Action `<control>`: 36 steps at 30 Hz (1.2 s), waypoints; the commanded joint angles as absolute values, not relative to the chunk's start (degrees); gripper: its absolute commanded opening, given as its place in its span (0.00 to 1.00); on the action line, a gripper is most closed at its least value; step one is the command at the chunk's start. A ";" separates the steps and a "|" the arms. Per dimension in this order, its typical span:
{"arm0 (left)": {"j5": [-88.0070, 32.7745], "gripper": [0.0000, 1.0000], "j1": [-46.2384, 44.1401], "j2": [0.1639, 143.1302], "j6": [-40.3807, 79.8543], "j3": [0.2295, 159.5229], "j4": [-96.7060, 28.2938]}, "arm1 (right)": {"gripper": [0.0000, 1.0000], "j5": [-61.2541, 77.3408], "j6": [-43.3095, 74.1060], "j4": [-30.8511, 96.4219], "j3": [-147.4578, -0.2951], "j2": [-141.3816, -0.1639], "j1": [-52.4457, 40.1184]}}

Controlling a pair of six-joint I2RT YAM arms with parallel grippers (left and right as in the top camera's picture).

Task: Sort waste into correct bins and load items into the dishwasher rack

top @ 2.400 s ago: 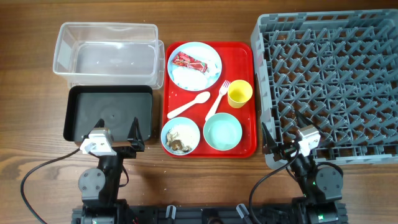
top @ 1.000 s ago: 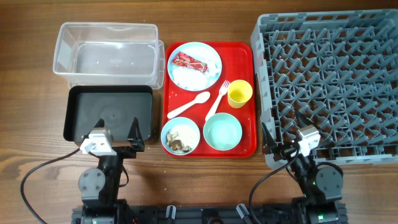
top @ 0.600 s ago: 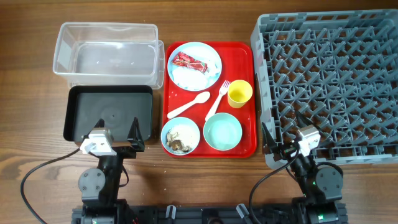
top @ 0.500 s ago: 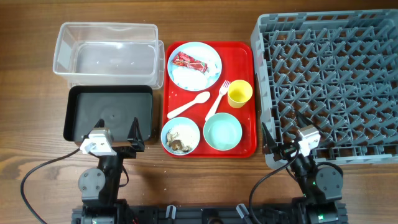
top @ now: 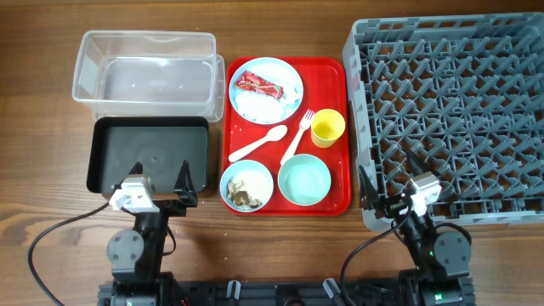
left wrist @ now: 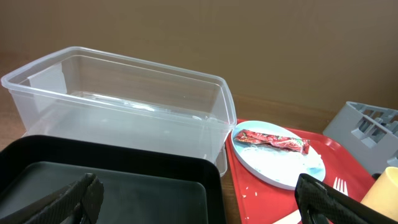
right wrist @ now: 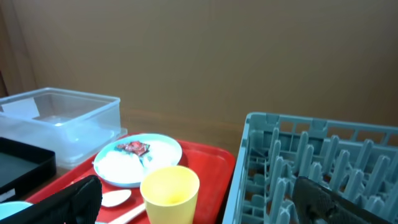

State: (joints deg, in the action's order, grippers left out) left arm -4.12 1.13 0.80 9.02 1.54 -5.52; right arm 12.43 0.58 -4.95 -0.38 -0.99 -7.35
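On the red serving tray a light-blue plate holds the red wrapper and white tissue. The white spoon, white fork and yellow cup lie mid-tray. A light-blue bowl holds the food scraps; a pale mint bowl is empty. The clear tub and black tray stand left, the grey rack right. My left gripper is open over the black tray's near edge. My right gripper is open at the rack's near left corner.
The red serving tray sits between the bins and the rack. Bare wooden table shows along the front, where both arm bases and cables stand. The left wrist view shows the tub, plate and wrapper; the right wrist view shows the cup and rack.
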 commanded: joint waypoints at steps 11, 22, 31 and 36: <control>-4.64 1.00 1.02 0.16 8.32 1.15 -4.32 | 1.00 15.05 7.44 -9.52 -0.32 -0.73 -7.66; -7.03 1.00 1.02 2.55 9.63 9.82 -4.95 | 1.00 17.72 -1.17 -9.61 -6.52 -8.25 -7.66; -11.70 1.00 0.99 22.02 9.41 26.11 -7.86 | 1.00 18.63 -1.54 -5.74 -21.34 -26.37 -7.66; -12.84 1.00 0.01 37.06 9.13 39.64 -15.11 | 1.00 18.59 -1.56 -0.69 -30.61 -35.53 -7.66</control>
